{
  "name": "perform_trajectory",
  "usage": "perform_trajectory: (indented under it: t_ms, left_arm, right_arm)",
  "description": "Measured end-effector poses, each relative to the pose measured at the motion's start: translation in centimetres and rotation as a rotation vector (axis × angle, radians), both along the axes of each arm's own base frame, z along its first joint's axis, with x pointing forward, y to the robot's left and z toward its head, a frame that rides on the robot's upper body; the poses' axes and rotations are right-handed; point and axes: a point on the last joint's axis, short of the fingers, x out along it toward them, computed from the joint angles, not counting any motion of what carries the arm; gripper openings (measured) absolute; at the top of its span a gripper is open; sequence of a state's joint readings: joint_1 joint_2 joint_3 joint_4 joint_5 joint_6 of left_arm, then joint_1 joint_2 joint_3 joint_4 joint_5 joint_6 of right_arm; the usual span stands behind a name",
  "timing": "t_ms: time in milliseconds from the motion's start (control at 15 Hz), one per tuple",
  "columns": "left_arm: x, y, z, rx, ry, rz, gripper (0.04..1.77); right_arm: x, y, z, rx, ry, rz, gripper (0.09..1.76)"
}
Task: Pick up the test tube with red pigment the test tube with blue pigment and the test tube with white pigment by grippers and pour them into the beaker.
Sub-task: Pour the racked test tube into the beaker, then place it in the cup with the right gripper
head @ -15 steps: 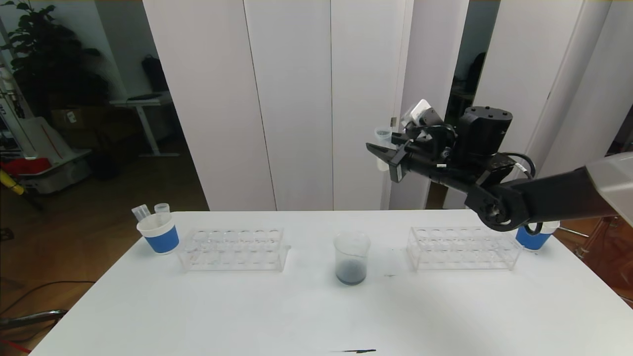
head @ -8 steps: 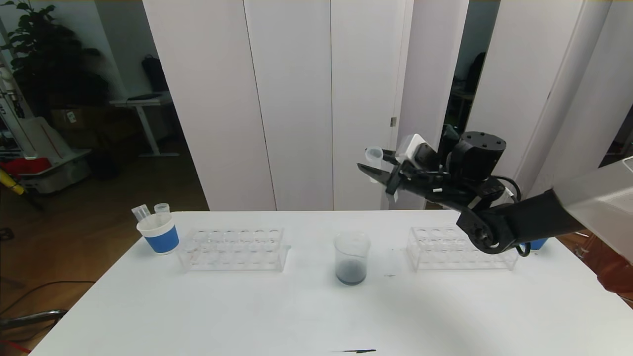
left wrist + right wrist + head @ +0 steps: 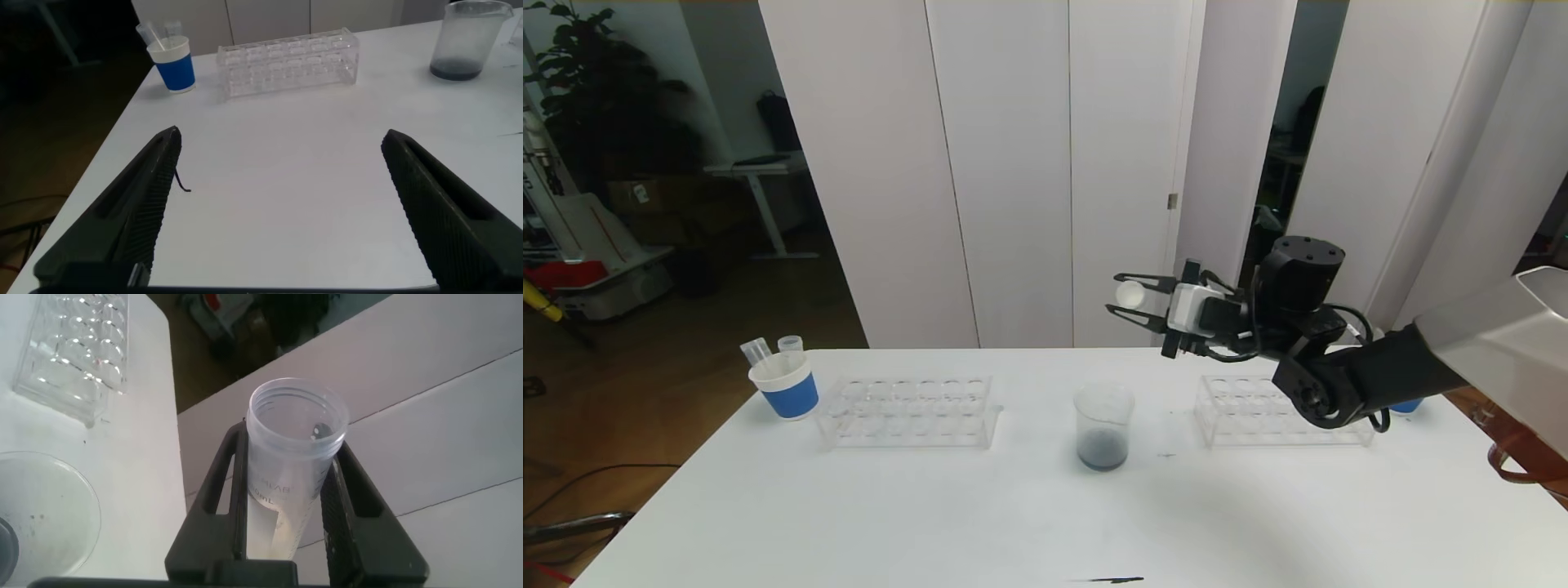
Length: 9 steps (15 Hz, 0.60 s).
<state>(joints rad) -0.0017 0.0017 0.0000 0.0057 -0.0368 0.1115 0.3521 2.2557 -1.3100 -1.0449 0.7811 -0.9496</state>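
Note:
My right gripper (image 3: 1127, 296) is shut on the test tube with white pigment (image 3: 1129, 294), held well above the table, up and slightly right of the beaker (image 3: 1103, 426). The tube lies about level, its open mouth (image 3: 298, 416) turned toward my right wrist camera. Cream liquid (image 3: 282, 527) sits low in the tube between the fingers. The beaker holds dark blue-grey liquid at its bottom. My left gripper (image 3: 282, 137) hangs open over bare table, out of the head view. The test tubes with red pigment and with blue pigment are out of view.
Two clear racks (image 3: 907, 411) (image 3: 1286, 408) flank the beaker. A blue paper cup (image 3: 786, 385) at the left holds two tubes whose contents are hidden. Another blue cup (image 3: 1406, 405) peeks out behind my right arm. A dark streak (image 3: 1112, 580) marks the table's front edge.
My right arm came down and a little leftward while its wrist rolled, tipping the tube from upright to about level. The left gripper stayed open.

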Motion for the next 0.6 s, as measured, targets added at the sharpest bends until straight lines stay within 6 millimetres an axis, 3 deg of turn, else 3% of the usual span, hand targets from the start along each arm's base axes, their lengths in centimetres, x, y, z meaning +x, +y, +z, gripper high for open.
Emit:
perform_trajectory:
  t_ms: [600]
  left_arm:
    - [0.0, 0.0, 0.0, 0.0, 0.0, 0.0, 1.75]
  right_arm:
    - [0.4, -0.2, -1.6, -0.122, -0.209, 0.001, 0.59]
